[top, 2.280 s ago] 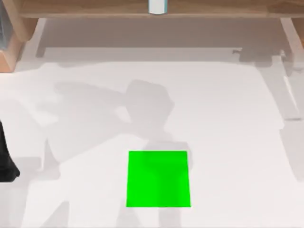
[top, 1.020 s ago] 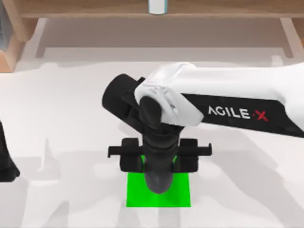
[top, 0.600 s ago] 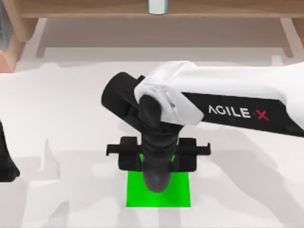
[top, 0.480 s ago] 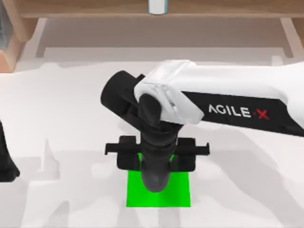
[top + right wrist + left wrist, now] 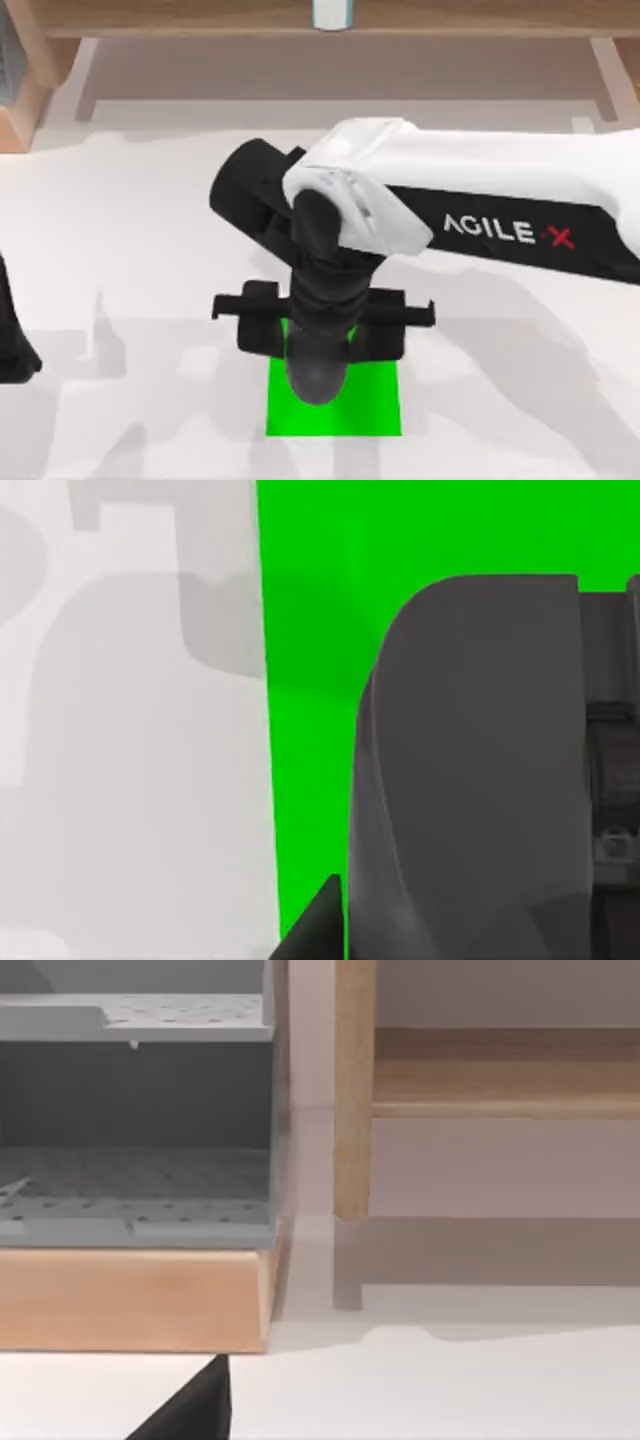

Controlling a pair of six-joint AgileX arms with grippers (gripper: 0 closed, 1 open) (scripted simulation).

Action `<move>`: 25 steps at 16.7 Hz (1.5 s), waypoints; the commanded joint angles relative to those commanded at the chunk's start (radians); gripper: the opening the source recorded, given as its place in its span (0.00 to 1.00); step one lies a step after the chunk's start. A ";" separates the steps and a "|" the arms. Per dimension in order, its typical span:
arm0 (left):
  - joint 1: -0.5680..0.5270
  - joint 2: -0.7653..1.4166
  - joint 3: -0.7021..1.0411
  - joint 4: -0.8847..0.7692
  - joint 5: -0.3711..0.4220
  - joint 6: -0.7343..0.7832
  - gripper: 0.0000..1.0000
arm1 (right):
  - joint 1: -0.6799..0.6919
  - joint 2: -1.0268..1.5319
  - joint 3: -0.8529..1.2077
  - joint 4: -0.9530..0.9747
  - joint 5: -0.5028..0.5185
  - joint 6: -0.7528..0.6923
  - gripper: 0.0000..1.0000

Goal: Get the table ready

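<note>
The white table (image 5: 140,200) spans the scene below a wooden shelf unit (image 5: 200,20), with a bright green square (image 5: 375,405) near its front centre. The right gripper (image 5: 318,375) reaches in from the right and points down over that square; whether it is spread or pressed together cannot be told. The left arm (image 5: 12,340) sits parked at the left edge.

A light-brown wooden shelf unit (image 5: 200,20) with a grey perforated tray (image 5: 135,1120) stands behind.

My right arm (image 5: 500,215), white w/ black wrist, reaches from the right over the flat white table (image 5: 150,230). My right gripper (image 5: 320,375) hangs above the bright green square (image 5: 375,400), far edge. Light-brown wooden shelf (image 5: 200,18) along the far side.
</note>
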 joint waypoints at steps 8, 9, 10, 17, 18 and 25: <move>0.000 0.000 0.000 0.000 0.000 0.000 1.00 | 0.004 0.012 -0.024 0.024 0.055 -0.020 0.00; 0.000 0.000 0.000 0.000 0.000 0.000 1.00 | 0.004 0.021 -0.033 0.027 0.064 -0.022 0.00; 0.000 0.000 0.000 0.000 0.000 0.000 1.00 | 0.003 0.031 -0.042 0.029 0.071 -0.023 0.00; 0.000 0.000 0.000 0.000 0.000 0.000 1.00 | 0.003 0.036 -0.046 0.030 0.073 -0.023 0.15; 0.000 0.000 0.000 0.000 0.000 0.000 1.00 | 0.003 0.036 -0.046 0.030 0.073 -0.023 0.23; 0.000 0.000 0.000 0.000 0.000 0.000 1.00 | 0.003 0.036 -0.046 0.030 0.073 -0.023 0.75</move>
